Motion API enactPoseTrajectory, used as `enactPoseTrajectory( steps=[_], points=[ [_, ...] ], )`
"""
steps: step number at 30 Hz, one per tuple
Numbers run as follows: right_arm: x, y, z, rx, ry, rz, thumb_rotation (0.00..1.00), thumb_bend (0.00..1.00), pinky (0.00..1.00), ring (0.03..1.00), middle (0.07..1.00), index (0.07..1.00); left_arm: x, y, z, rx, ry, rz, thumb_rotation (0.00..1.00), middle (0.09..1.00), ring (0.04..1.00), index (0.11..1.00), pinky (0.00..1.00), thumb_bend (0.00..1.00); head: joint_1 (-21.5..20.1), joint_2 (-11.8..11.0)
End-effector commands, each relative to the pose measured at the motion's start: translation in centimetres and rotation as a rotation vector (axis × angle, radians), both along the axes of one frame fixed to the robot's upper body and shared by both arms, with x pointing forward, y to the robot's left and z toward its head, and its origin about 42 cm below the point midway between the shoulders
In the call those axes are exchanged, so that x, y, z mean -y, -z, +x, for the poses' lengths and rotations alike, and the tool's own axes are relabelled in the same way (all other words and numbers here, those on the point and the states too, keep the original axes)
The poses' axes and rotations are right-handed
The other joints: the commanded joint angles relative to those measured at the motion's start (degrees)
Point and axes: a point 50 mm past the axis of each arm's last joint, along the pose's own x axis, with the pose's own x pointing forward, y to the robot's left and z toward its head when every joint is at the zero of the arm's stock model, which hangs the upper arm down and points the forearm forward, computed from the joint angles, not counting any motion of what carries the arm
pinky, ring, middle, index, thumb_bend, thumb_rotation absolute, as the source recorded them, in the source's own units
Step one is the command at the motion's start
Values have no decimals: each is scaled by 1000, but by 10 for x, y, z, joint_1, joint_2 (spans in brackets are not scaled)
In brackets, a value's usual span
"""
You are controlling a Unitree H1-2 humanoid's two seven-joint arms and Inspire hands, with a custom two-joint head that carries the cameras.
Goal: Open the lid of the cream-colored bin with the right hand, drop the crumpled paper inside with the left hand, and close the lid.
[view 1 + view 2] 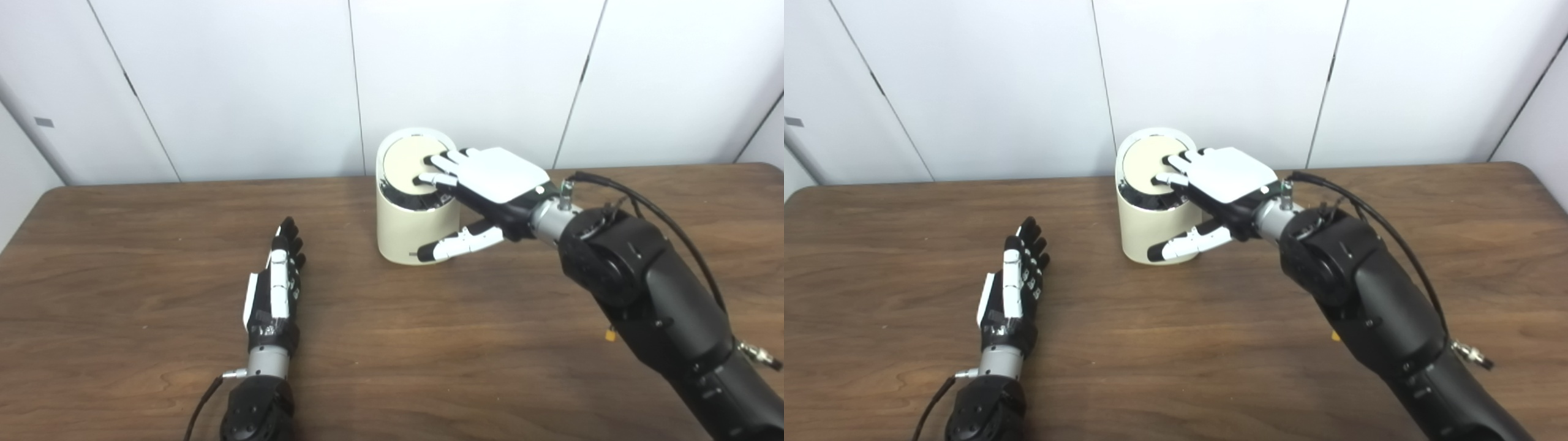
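At centre frame of the left eye view, the cream-colored bin stands on the brown worktop near its far edge. The right robot hand reaches in from the lower right with its fingers spread flat on the round lid, the thumb lying against the bin's lower front wall; it is wide, clasping nothing. The lid sits tilted in its dark rim. The step in hand appears to be pressing the lid: this is best done with force near the lid's edge and the thumb bracing the wall, so the bin does not slide or tip. The left robot hand, lower left, lies edge-on, fingers extended and close together; no crumpled paper shows in it or anywhere on the worktop.

In the right eye view, the same bin appears slightly left of centre, the right robot hand again resting on the lid. A dark gap shows below the lid's near edge, but the bin's contents cannot be seen. The left robot hand rests well apart from the bin, at lower left.
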Motion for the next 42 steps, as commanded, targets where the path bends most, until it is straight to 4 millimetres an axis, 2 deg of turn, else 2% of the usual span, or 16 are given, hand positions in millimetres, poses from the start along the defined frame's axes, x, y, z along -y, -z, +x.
enactPoseTrajectory(
  steps=[1,13,20,25,28,33,38,42],
  points=[
    [3,-11,1,44,-8,29,1000,669,1000,1000,1000,925,4,-18,7,77,4,7,1000,1000,1000,1000,1000,542,0,1],
    [12,-36,0,111,36,207,1000,638,992,1000,1000,1000,3,-17,6,69,19,15,1000,1000,1000,1000,1000,536,1,-1],
    [27,-36,3,123,66,363,1000,607,993,1000,1000,997,-1,-16,6,71,18,17,1000,1000,1000,1000,1000,533,0,1],
    [44,-28,-1,121,120,469,1000,618,1000,1000,1000,1000,-3,-15,5,68,18,15,1000,1000,1000,1000,1000,539,-1,2],
    [57,-22,-5,112,157,531,1000,578,976,1000,1000,1000,-5,-15,5,65,16,16,1000,1000,1000,1000,1000,532,-3,3],
    [81,-4,-9,63,222,617,1000,523,1000,1000,1000,1000,-10,-16,5,61,0,6,1000,1000,1000,1000,1000,516,-3,4],
    [102,19,-12,-14,299,734,1000,574,943,995,1000,999,-14,-16,4,58,-4,5,1000,1000,1000,1000,1000,502,-4,5],
    [111,40,-11,-56,323,905,1000,599,910,960,982,976,-18,-16,3,59,-9,11,1000,1000,1000,1000,1000,488,-6,8]
  ],
)
